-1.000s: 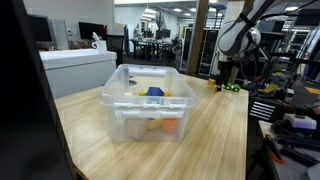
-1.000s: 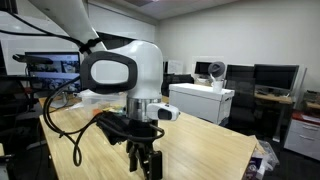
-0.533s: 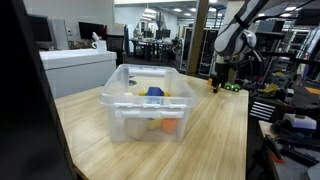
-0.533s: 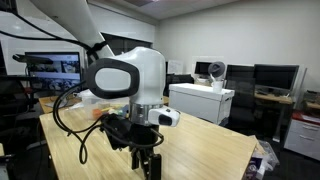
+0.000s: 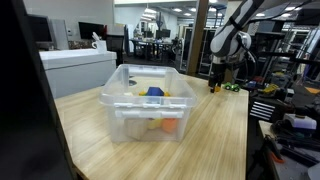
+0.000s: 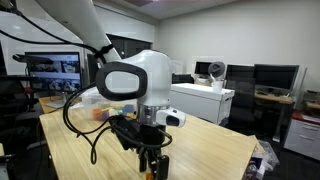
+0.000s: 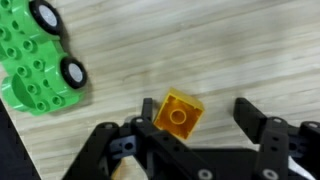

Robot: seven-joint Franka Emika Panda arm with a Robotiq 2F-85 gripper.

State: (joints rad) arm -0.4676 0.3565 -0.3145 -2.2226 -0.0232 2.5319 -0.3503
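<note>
Wrist view: gripper (image 7: 196, 106) points down at a wooden table (image 7: 230, 40), jaws open wide. A small orange block (image 7: 178, 113) with its hollow underside facing up lies flat on the table between the fingers (image 7: 252, 116). It sits off-centre, turned a bit against the jaw line. One finger is at or just beside the block's edge; cannot tell if it touches. The opposite finger stands clear of it, with bare wood showing in the gap. Nothing is gripped and the block is not lifted.

A green toy car (image 7: 38, 55) with studs on top and black-and-white wheels lies near the block, toward the upper corner of this view, not touching it or the fingers.

In an exterior view the gripper (image 5: 217, 80) is low over the far end of the table (image 5: 215, 130), near its edge. The orange block (image 5: 212, 87) and the green toy car (image 5: 232, 88) show as small specks beside it. A clear plastic bin (image 5: 120, 110) stands mid-table, well apart from the gripper. Inside it are a blue and yellow toy (image 5: 153, 92) and an orange toy (image 5: 168, 125).

In an exterior view the gripper (image 6: 150, 165) hangs just above the table (image 6: 215, 140); the jaw gap is hard to read from here.
</note>
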